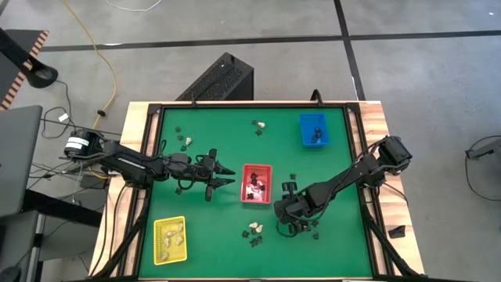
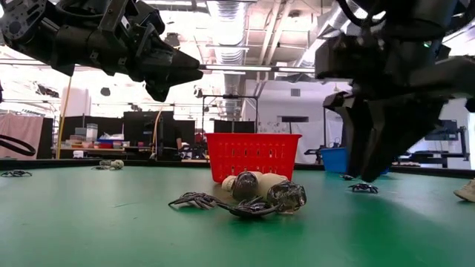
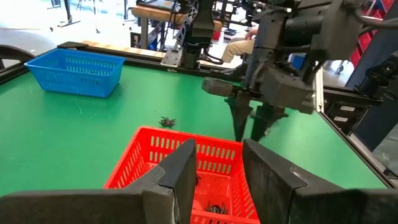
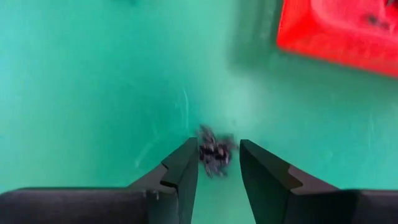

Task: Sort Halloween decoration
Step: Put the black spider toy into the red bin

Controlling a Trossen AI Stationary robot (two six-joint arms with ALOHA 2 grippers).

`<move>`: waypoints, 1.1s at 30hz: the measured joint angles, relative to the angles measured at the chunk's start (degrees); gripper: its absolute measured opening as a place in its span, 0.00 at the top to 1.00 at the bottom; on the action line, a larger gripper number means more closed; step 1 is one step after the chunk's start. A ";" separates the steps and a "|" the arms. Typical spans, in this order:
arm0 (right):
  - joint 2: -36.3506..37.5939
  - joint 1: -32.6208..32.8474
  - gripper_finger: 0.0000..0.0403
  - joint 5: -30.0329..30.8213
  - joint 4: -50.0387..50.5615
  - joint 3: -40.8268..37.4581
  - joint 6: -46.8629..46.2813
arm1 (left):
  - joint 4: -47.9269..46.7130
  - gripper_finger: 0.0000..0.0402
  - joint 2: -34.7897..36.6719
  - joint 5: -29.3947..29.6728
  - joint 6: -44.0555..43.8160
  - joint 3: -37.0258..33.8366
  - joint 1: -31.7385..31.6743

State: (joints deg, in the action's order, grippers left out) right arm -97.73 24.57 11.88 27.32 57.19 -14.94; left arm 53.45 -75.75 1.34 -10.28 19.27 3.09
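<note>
A blurred black spider piece (image 4: 214, 155) is seen between the spread right gripper (image 4: 217, 165). Black pieces are held in the red tray (image 3: 155, 155); the left gripper (image 3: 217, 177) is spread, empty.

Overhead, table-level, two wrist views

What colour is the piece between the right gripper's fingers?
Black spider, clearest in the right wrist view.

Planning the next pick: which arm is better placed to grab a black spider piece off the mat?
Right: its open gripper straddles a black piece; left gripper hovers by the red tray.
</note>
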 joint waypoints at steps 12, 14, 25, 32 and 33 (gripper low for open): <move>-0.02 0.49 0.62 -1.33 2.04 0.00 -0.08 | 0.00 0.70 0.00 -0.10 0.00 0.00 0.00; -0.02 0.49 0.61 -1.33 2.00 0.02 -0.08 | 0.00 0.70 0.00 -0.10 0.00 0.00 0.00; -0.02 0.41 0.44 -1.26 -0.70 -0.61 -0.08 | 0.00 0.70 0.00 -0.12 0.00 0.00 0.00; -1.04 0.02 0.43 -1.26 -0.89 -0.63 -0.18 | 0.00 0.70 0.00 -0.12 0.00 0.00 0.00; -1.35 0.03 0.43 -1.32 -0.98 -0.62 -0.22 | 0.00 0.70 0.00 -0.13 0.00 0.00 0.00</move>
State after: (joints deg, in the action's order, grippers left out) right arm -99.08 24.60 10.56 26.34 56.57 -15.16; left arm 53.45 -75.75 1.21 -10.28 19.27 3.09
